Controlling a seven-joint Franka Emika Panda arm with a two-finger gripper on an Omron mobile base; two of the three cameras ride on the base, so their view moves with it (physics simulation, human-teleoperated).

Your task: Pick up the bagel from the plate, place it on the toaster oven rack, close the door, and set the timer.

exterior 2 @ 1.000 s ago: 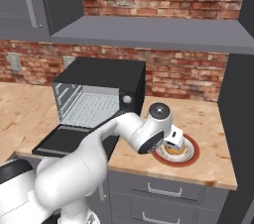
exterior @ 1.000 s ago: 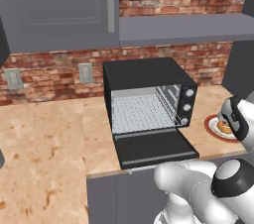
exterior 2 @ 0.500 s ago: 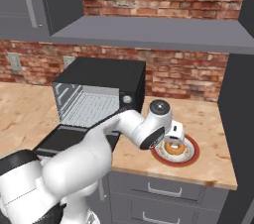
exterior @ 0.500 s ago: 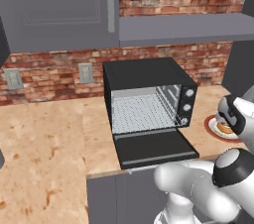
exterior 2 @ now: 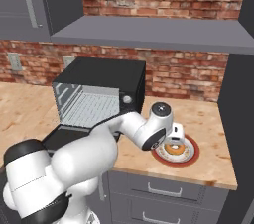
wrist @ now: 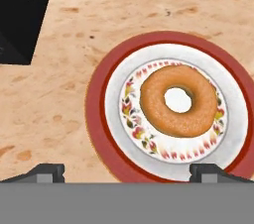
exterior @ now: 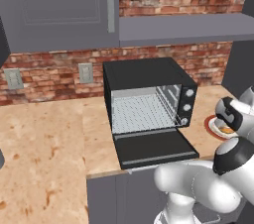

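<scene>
The bagel (wrist: pixel 179 100) is golden brown and lies flat in the middle of the plate (wrist: pixel 96 114), a small white plate with a red-orange rim. My gripper (wrist: pixel 127 173) hangs open just above the plate's near edge, its fingertips (wrist: pixel 47 171) wide apart and holding nothing. From the right base view the gripper (exterior 2: pixel 177 136) sits directly over the bagel (exterior 2: pixel 174 148) and plate (exterior 2: pixel 192 154). The black toaster oven (exterior: pixel 144 77) stands to the left with its door (exterior: pixel 156 147) folded down flat and the rack (exterior: pixel 141 111) bare inside. The plate (exterior: pixel 213 125) is partly hidden by my hand.
A column of round knobs (exterior: pixel 187 106) runs down the oven's right front panel. A dark tall cabinet side (exterior 2: pixel 243 119) stands right of the plate. The brick wall (exterior 2: pixel 183 77) lies behind, and a grey shelf (exterior 2: pixel 149 32) hangs over the oven.
The hand has stayed over the plate, shifting only slightly. The arm's elbow has risen a little.
</scene>
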